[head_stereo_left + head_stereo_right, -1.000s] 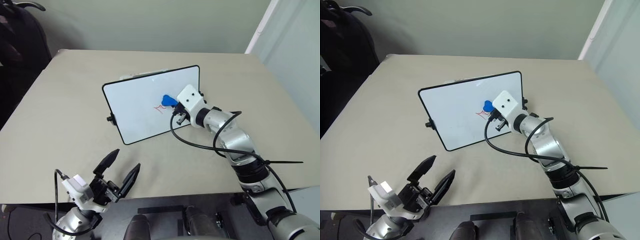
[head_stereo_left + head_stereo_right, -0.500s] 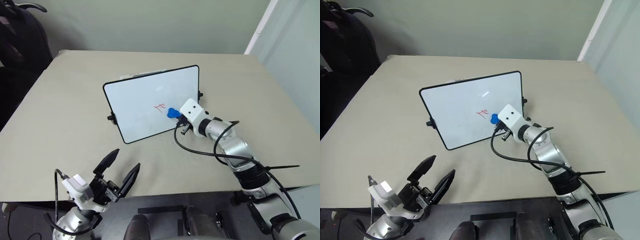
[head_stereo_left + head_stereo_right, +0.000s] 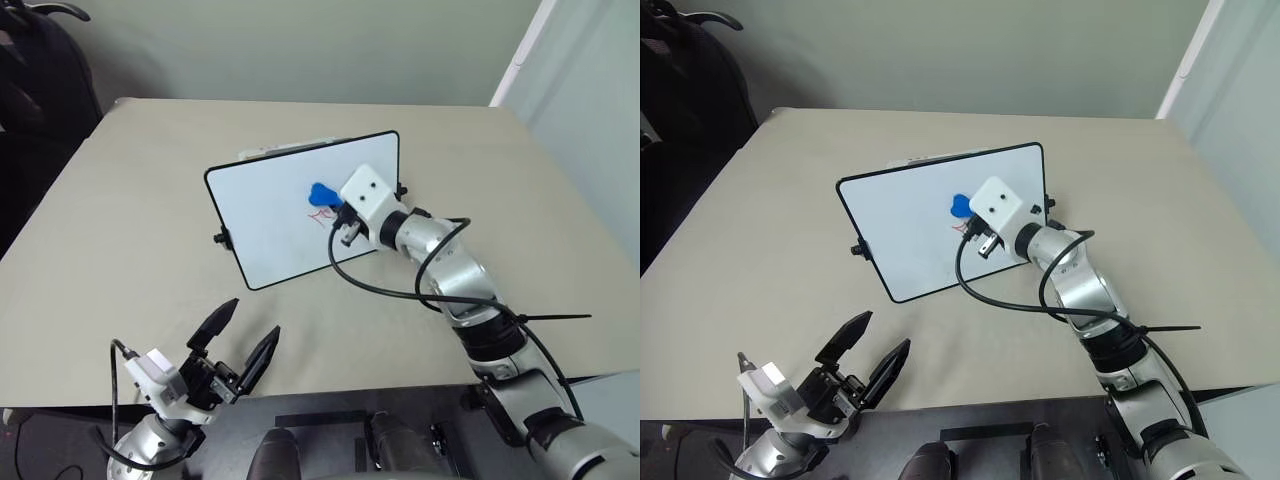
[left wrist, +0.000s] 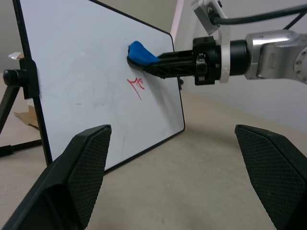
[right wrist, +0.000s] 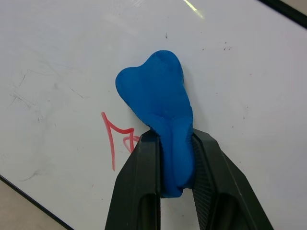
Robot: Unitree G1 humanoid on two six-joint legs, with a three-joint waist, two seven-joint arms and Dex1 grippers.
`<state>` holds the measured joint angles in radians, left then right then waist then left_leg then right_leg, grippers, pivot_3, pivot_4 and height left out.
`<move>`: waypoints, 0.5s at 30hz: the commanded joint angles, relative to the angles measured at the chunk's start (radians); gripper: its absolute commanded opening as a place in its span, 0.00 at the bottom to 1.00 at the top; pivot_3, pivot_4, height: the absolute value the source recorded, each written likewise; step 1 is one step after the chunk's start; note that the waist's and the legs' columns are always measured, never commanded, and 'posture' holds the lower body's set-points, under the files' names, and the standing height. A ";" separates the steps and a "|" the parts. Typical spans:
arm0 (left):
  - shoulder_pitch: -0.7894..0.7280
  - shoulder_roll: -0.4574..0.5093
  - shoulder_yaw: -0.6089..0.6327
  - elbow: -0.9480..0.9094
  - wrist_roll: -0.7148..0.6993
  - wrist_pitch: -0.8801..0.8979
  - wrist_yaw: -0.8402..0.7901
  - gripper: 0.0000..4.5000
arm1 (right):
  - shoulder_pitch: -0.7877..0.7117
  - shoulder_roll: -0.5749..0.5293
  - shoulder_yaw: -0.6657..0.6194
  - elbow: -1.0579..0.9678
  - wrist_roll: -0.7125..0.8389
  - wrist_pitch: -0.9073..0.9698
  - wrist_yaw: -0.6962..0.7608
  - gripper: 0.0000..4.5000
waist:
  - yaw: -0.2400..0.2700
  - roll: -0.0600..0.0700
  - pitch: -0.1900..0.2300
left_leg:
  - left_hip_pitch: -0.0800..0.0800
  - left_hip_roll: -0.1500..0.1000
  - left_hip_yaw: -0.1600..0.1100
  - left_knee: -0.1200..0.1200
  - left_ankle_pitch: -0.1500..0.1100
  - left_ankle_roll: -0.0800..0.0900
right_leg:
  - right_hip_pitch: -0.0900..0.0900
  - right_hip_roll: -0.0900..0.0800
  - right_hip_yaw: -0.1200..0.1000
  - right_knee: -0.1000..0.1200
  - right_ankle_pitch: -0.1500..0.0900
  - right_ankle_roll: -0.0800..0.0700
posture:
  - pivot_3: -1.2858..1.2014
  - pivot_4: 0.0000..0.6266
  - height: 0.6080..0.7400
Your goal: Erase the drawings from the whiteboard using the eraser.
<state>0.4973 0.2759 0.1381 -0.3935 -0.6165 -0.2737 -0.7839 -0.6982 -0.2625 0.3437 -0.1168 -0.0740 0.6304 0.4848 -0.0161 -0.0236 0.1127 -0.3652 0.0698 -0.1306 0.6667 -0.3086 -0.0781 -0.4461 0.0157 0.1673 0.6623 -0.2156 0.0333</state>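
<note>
step: wiping | right gripper [image 5: 175, 158] clamps blue eraser [image 5: 160, 110] against whiteboard [image 3: 270, 215], just above red drawings [image 5: 117, 139] | left gripper [image 3: 238, 345] open, empty | advice: stroke down across scribble, keeping pressure

— Is the light good?
— Yes, bright and even, with soft shadows only. A small white glare streak sits on the whiteboard [image 5: 192, 6].
— And the focus?
— Head views are sharp. In the left wrist view the near black fingers [image 4: 81, 167] look slightly soft.
</note>
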 commanded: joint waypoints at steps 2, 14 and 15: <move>-0.003 -0.003 0.001 -0.012 -0.004 -0.003 -0.004 1.00 | 0.071 -0.029 0.024 0.067 -0.048 -0.022 -0.020 0.12 | 0.001 0.000 0.000 | 0.000 0.000 0.000 0.001 0.000 0.000 | 0.001 0.000 0.000 0.000 0.000 0.000 | 0.52 0.24 1.00; -0.017 -0.005 0.000 -0.005 0.001 0.002 -0.004 1.00 | -0.012 0.022 -0.032 0.029 -0.031 -0.006 -0.022 0.12 | -0.006 0.001 0.001 | 0.002 0.000 0.000 0.001 0.003 0.001 | 0.002 0.000 0.000 0.001 0.005 -0.007 | 0.52 0.24 1.00; -0.017 -0.006 0.000 -0.006 0.000 0.003 -0.004 1.00 | -0.033 0.030 -0.039 0.023 -0.029 0.003 -0.024 0.12 | -0.008 0.001 0.001 | 0.002 0.000 0.000 0.001 0.003 0.001 | 0.002 0.000 0.000 0.001 0.005 -0.007 | 0.52 0.24 1.00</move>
<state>0.4796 0.2730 0.1380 -0.3859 -0.6072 -0.2650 -0.7837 -0.6680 -0.2464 0.3513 -0.0376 -0.1120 0.6346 0.4798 -0.0239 -0.0227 0.1134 -0.3640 0.0697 -0.1302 0.6675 -0.3058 -0.0768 -0.4454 0.0163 0.1673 0.6630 -0.2101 0.0260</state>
